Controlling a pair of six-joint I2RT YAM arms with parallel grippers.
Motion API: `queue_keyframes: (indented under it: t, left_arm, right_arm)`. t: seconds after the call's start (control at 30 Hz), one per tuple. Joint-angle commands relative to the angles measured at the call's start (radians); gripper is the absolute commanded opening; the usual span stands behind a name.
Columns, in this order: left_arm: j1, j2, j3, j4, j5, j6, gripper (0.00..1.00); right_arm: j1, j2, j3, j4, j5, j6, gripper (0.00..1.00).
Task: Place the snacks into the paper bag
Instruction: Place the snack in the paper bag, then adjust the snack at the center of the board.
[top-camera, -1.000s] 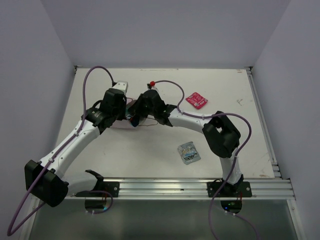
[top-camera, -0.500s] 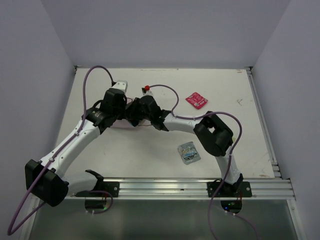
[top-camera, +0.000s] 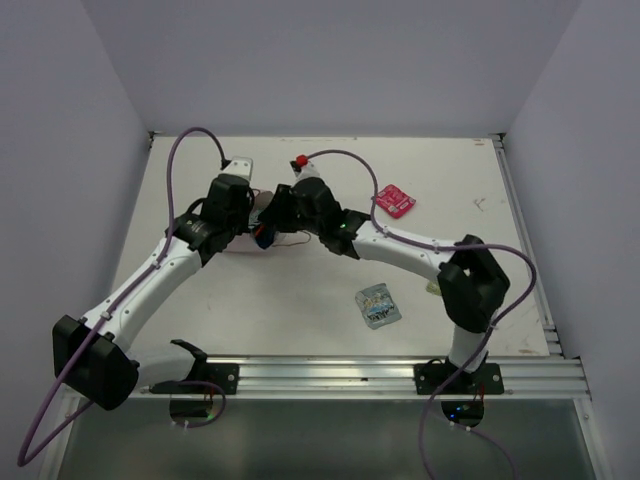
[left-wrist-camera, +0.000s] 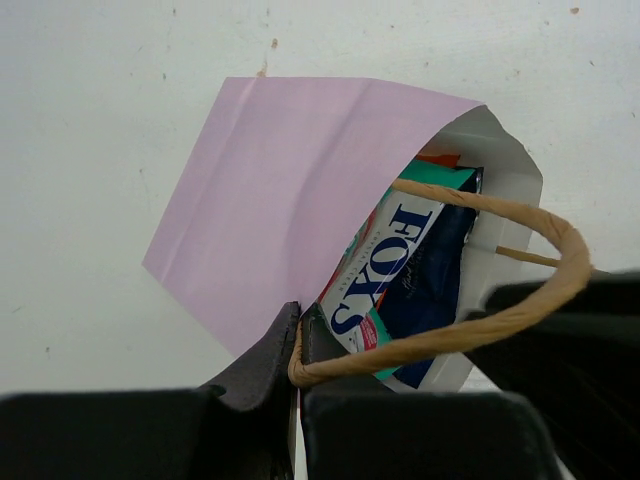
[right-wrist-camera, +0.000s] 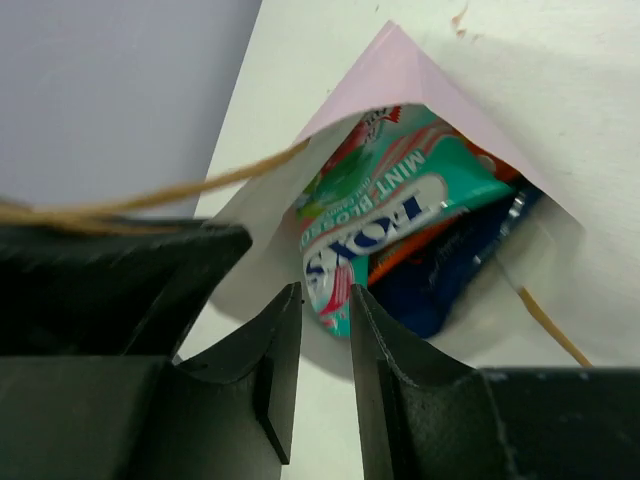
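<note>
From above, two arms are meeting wrist to wrist over the far left part of the table (top-camera: 300, 290): the left arm (top-camera: 150, 285) and the right arm (top-camera: 405, 240). One paper bag (top-camera: 243, 247) is lying beneath them, mostly hidden. Three packets are lying loose on the table, a yellow-green one partly hidden by the right arm. The pink-red packet (top-camera: 393, 200) is toward the far right and the silver-grey packet (top-camera: 378, 305) is nearer the front. They are well apart from each other and from the bag.

In the left wrist view the bag is lying flat on its side with its mouth gaping. Three packets are showing inside: a teal-green packet (left-wrist-camera: 385, 265), a dark blue packet (left-wrist-camera: 435, 285) beneath it, and a corner of an orange packet (left-wrist-camera: 440, 158). One tan handle (left-wrist-camera: 560, 260) is looping across the mouth, and a short end of a second string is showing behind it. The left gripper (left-wrist-camera: 300, 325) is pressed together, pinching the bag's near lip where the handle begins.

In the right wrist view the same three packets are filling the bag's mouth. The right gripper (right-wrist-camera: 325, 297) is standing slightly spread, with nothing between its fingers. The teal-green packet's end is lying just past the tips, and whether it is touching them cannot be told.
</note>
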Motion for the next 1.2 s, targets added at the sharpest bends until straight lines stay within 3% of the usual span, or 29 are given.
queue_keyframes:
  t: [0.0, 0.23, 0.43, 0.7, 0.87, 1.03, 1.17]
  left_arm:
    - [0.012, -0.005, 0.006, 0.136, -0.047, 0.037, 0.00]
    - [0.046, 0.003, -0.008, 0.156, -0.007, 0.053, 0.00]
    - [0.071, -0.008, -0.037, 0.191, 0.040, 0.056, 0.00]
    - [0.129, -0.025, -0.062, 0.208, 0.117, 0.053, 0.00]
    - [0.137, -0.036, -0.074, 0.211, 0.114, 0.056, 0.00]
    - [0.141, -0.037, -0.079, 0.213, 0.105, 0.056, 0.00]
    - [0.141, -0.048, -0.088, 0.217, 0.099, 0.056, 0.00]
  right_arm:
    - [0.000, -0.175, -0.088, -0.122, 0.090, -0.095, 0.31]
    - [0.000, -0.428, -0.379, -0.261, 0.274, -0.143, 0.34]
    - [0.003, -0.590, -0.623, -0.450, 0.403, -0.046, 0.34]
    - [0.015, -0.719, -0.792, -0.628, 0.428, 0.083, 0.34]
    - [0.015, -0.697, -0.844, -0.599, 0.425, 0.075, 0.35]
    - [0.017, -0.534, -0.877, -0.408, 0.350, 0.008, 0.34]
    - [0.015, -0.436, -0.838, -0.309, 0.295, -0.136, 0.34]
